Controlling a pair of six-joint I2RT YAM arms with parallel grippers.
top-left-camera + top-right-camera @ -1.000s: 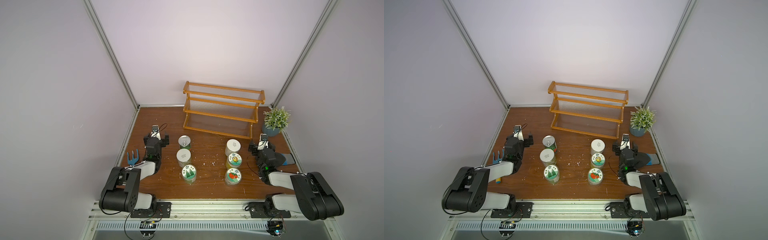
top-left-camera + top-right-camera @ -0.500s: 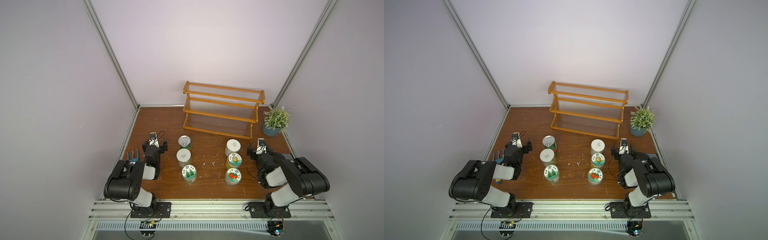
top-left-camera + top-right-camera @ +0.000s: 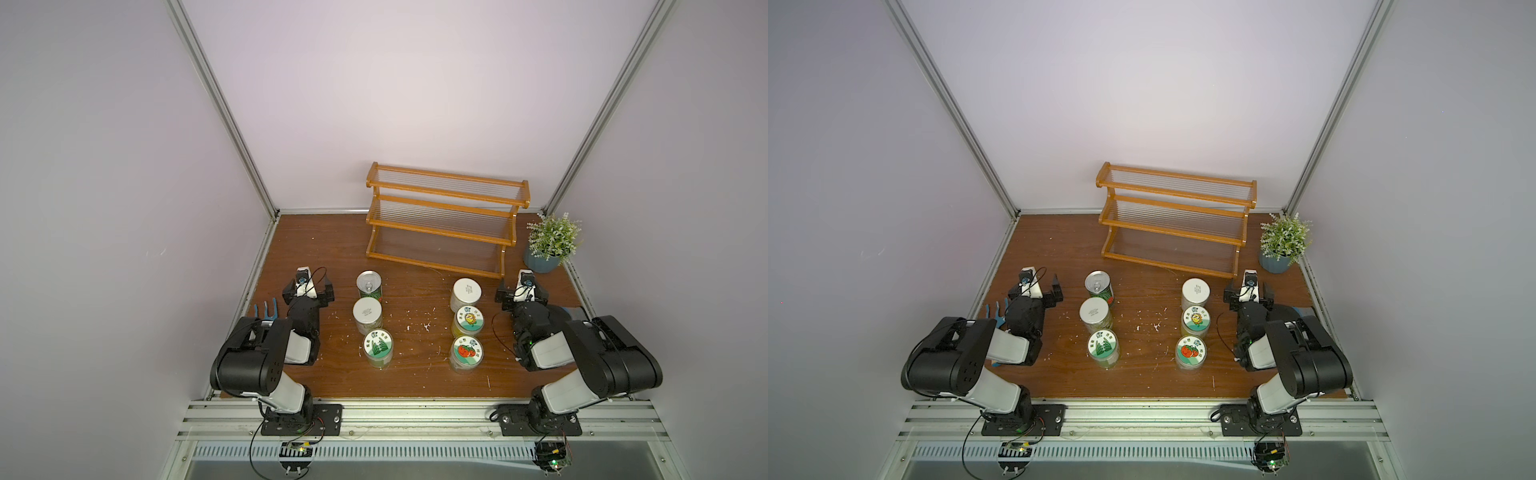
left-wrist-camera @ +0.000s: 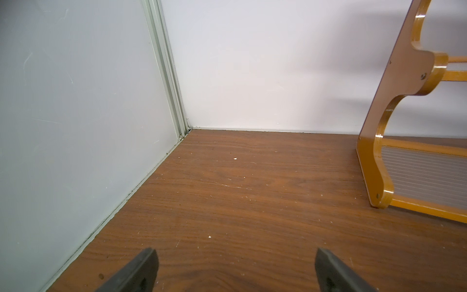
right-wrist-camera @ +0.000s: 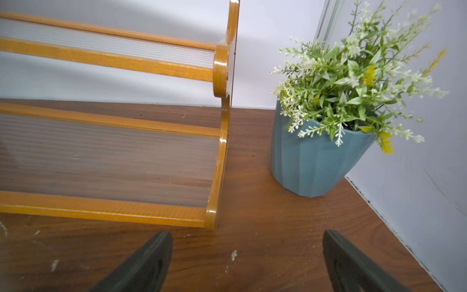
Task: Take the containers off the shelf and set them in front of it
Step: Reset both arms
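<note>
Left hand (image 4: 235, 250) and right hand (image 5: 246, 232) wide open, empty.

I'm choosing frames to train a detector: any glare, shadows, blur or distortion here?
In both top views, light pools on the back wall and dims toward the corners; the posts splay with wide-angle perspective. Right wrist view: glossy glare on the shelf frame, plant tips soft. Left wrist view: the shelf throws a soft shadow on the wall; the left gripper looks blurred.
</note>
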